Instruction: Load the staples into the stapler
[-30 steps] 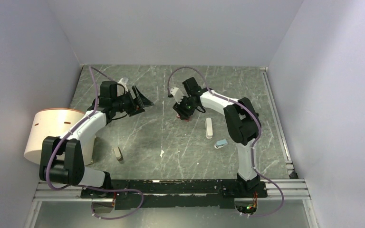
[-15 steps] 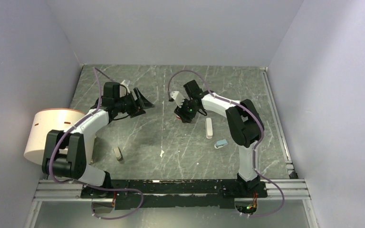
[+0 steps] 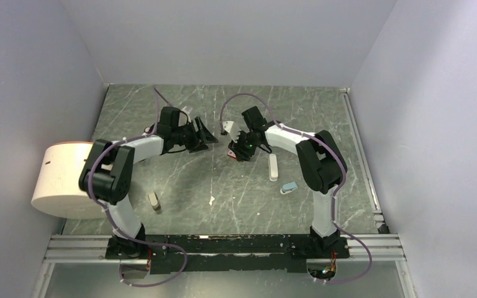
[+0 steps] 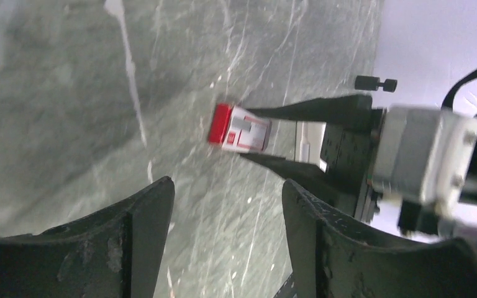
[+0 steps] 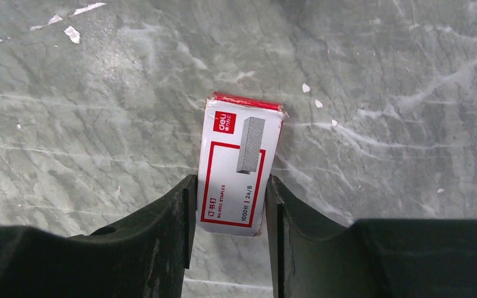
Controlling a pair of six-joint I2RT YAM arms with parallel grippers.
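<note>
Red-and-white staple box [image 5: 241, 166] (contents hidden) sits clamped in the right jaws; left jaws stand open.

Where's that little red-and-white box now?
Mid-table in the top view, the box sits between the jaws of the right gripper, with the left gripper facing it.

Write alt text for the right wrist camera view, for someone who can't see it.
The right tool has its two black fingers pressed against both long sides of a small red-and-white staple box, with the grey marbled table behind it. The box's face shows a drawing of a staple strip.
</note>
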